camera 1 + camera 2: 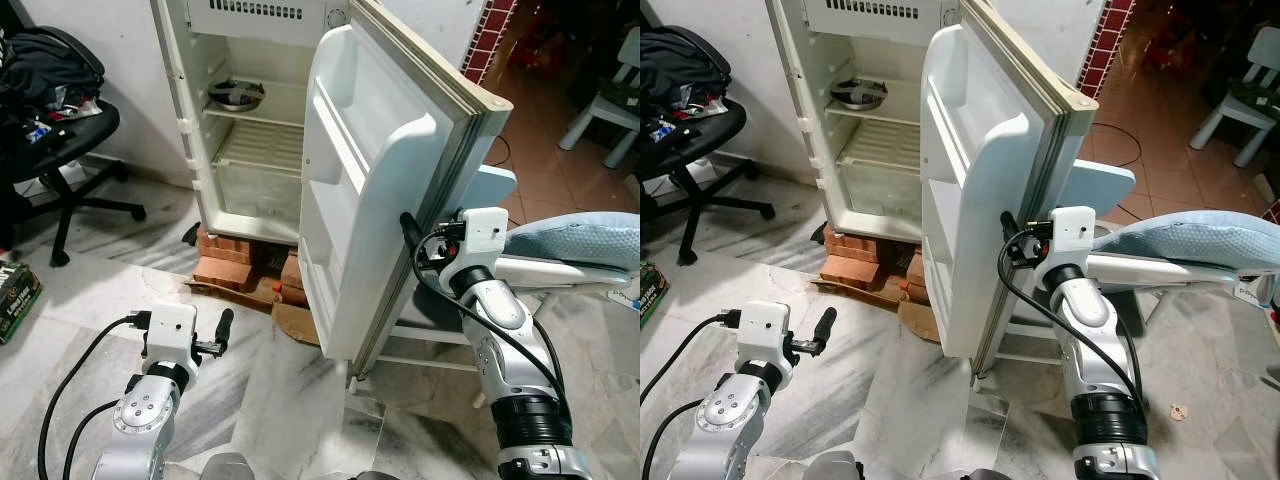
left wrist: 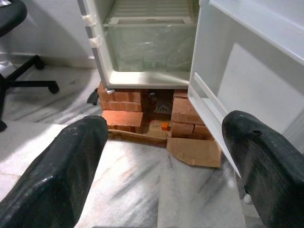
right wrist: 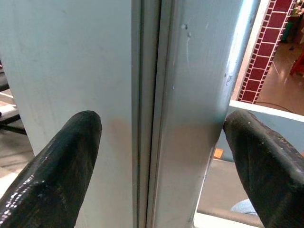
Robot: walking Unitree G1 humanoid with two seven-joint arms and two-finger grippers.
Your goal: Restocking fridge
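Observation:
A white fridge [image 1: 250, 150] stands on red bricks [image 1: 235, 262] with its door [image 1: 370, 180] swung wide towards me. A metal bowl [image 1: 237, 95] sits on the upper shelf, above a clear drawer [image 1: 258, 185]. My right gripper [image 3: 161, 137] is open at the door's outer edge, which lies between its wide-spread fingers [image 3: 61, 156]. My left gripper [image 2: 164, 137] hangs open and holds nothing, low over the marble floor. It points at the fridge's base.
A black office chair [image 1: 60, 140] piled with clothes stands at the left, with a green box [image 1: 12, 298] on the floor near it. Flattened cardboard [image 1: 298, 322] lies under the door. A pale blue seat and cushion [image 1: 570, 240] crowd the right side behind my right arm.

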